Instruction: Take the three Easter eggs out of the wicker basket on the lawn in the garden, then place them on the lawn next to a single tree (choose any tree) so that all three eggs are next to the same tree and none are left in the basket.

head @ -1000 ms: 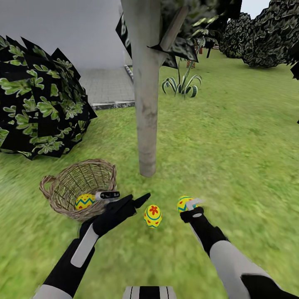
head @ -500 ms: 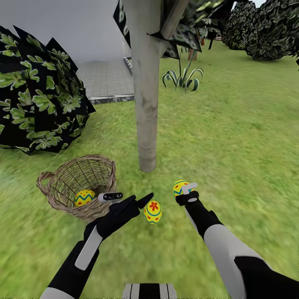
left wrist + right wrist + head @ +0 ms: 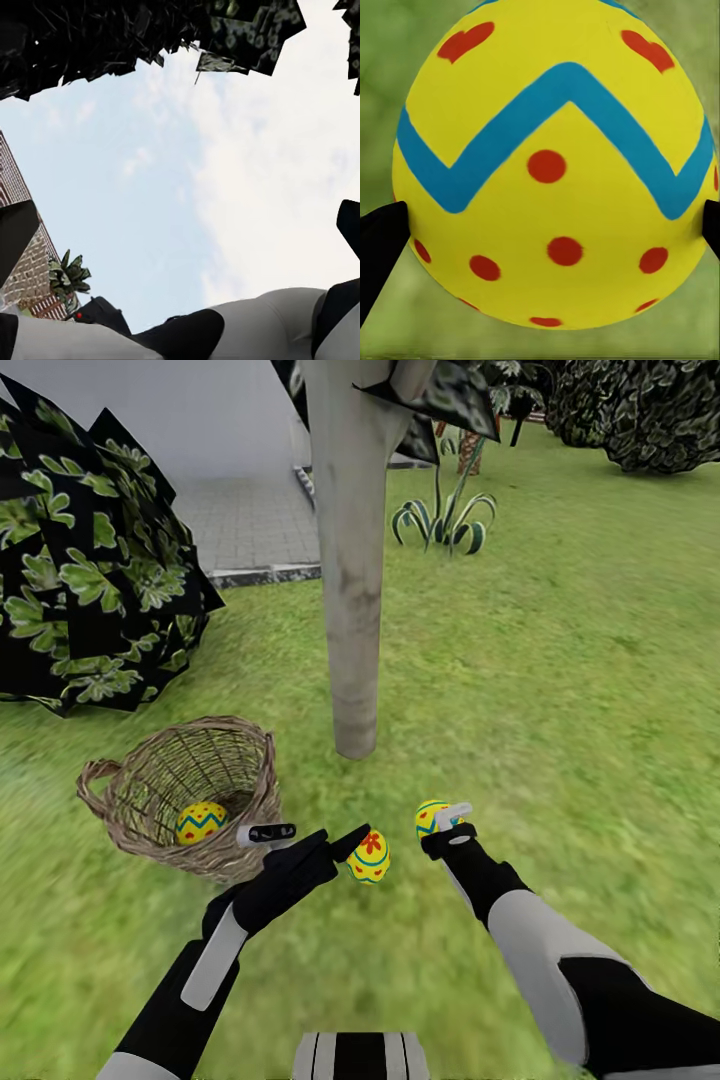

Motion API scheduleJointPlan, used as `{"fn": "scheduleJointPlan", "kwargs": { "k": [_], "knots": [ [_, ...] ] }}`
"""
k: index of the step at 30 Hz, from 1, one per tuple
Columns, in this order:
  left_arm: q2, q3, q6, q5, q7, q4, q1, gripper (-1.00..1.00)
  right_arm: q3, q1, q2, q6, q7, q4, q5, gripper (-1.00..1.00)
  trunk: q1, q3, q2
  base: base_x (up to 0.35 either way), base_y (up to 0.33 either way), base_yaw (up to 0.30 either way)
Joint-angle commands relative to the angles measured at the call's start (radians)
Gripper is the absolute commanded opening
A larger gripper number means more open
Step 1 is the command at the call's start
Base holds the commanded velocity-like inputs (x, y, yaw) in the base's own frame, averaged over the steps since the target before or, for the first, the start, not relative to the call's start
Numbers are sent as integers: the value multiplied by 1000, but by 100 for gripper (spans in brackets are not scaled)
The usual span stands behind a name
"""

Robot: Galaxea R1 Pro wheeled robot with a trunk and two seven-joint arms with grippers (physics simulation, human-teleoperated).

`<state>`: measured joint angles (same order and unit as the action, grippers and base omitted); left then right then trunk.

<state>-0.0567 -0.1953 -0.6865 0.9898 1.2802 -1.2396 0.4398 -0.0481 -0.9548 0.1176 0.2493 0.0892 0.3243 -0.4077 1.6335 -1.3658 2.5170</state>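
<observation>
1. My right gripper [image 3: 440, 822] is clamped on a yellow Easter egg with hearts [image 3: 551, 165]; the wrist camera shows a dark fingertip [image 3: 379, 240] pressing each side, low over the lawn [image 3: 560, 690].
2. My left gripper [image 3: 305, 838] points up with its fingers spread apart, holding nothing, beside the wicker basket [image 3: 140, 830].
3. A flower-painted egg [image 3: 370, 857] lies on the grass just past the left gripper, between both arms.
4. A third egg with a blue zigzag [image 3: 200, 822] sits inside the basket.
5. The pale tree trunk [image 3: 350, 580] stands near the basket and both outside eggs.
6. A leafy bush [image 3: 80, 580] stands beyond the basket.
</observation>
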Motion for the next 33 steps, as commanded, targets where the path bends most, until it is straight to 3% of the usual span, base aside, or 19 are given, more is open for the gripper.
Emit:
{"fn": "scheduleJointPlan", "kwargs": {
  "k": [1, 3, 6, 33],
  "knots": [
    [-3, -2, -10, 5, 1, 0, 0, 100, -6, -32, 1, 4, 0, -54, -6, -100, 0, -5, 1, 0, 0, 0],
    [-5, -2, -10, 3, 1, 0, 0, 100, -9, -85, -1, 4, 6, -127, -4, -100, 1, -12, 1, 0, 0, 0],
    [-6, -3, -10, 3, 1, 0, 0, 100, -10, -103, 0, 5, 19, -150, -3, -100, 2, -24, 2, 0, 0, 0],
    [-5, -3, -10, 1, -2, 2, 0, 100, -10, -104, 16, -39, 23, -139, -10, -100, 15, -128, 8, 0, 0, 0]
  ]
}}
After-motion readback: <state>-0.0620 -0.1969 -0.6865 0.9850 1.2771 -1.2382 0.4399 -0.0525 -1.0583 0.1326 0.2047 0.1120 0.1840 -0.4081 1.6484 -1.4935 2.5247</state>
